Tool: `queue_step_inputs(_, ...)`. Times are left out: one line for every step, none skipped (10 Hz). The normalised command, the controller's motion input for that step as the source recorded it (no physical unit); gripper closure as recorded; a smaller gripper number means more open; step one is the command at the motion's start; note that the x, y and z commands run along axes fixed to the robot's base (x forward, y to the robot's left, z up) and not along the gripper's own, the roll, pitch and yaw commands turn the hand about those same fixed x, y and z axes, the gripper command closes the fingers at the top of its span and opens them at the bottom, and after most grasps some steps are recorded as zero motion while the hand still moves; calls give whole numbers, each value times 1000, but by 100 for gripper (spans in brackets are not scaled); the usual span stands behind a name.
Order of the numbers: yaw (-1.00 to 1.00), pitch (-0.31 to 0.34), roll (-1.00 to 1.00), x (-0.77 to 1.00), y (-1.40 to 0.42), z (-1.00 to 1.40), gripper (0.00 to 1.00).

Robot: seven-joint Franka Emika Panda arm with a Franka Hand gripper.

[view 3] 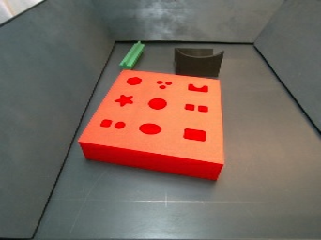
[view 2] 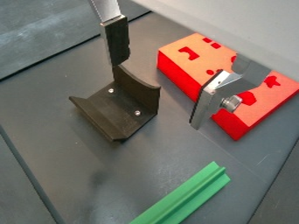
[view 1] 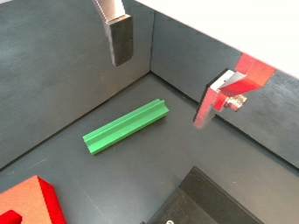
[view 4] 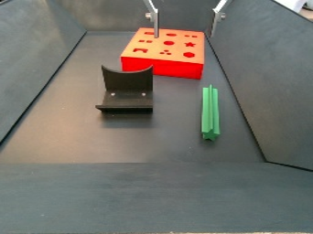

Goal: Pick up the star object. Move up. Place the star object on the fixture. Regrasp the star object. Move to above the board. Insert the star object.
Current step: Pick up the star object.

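Note:
The star object (view 4: 210, 111) is a bright green peg lying flat on the dark floor, beside the fixture (view 4: 126, 90) and apart from it. It also shows in both wrist views (view 1: 126, 127) (view 2: 187, 203) and in a side view (view 3: 131, 54). The red board (view 4: 166, 50) (view 3: 157, 117) lies flat with its shaped cut-outs facing up. My gripper (view 4: 186, 11) hangs open and empty high above the floor, over the peg's side of the bin. Its fingers (view 1: 121, 39) (view 2: 115, 44) stand wide apart with nothing between them.
The dark fixture (view 2: 117, 109) (view 3: 197, 61) stands on the same side of the board (view 2: 187, 66) as the peg. Grey walls enclose the floor on all sides; the peg lies close to one wall (view 4: 251, 82). The gripper does not show in one side view.

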Motion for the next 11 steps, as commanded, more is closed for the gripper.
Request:
queue_step_inputs(0,0,-79,0,77,0,0)
queue_step_inputs(0,-187,-350,-80,811,-169,0)
queue_step_inputs(-106,-189,-80,-563,626,-597,0)
queue_step_inputs(-360,-107,0,-734,314,-731,0)
queue_step_inputs(-331,-74,39,-691,189,-757,0)
queue_step_inputs(-169,-129,110,-423,243,-826,0)
queue_step_inputs(-174,-149,143,-186,211,-780,0)
queue_step_inputs(-129,-139,146,0,289,-789,0)
queue_step_inputs(-126,-137,134,0,340,-800,0)
queue_step_inputs(-163,-100,164,0,243,-826,0)
queue_step_inputs(-186,-46,166,51,240,-843,0)
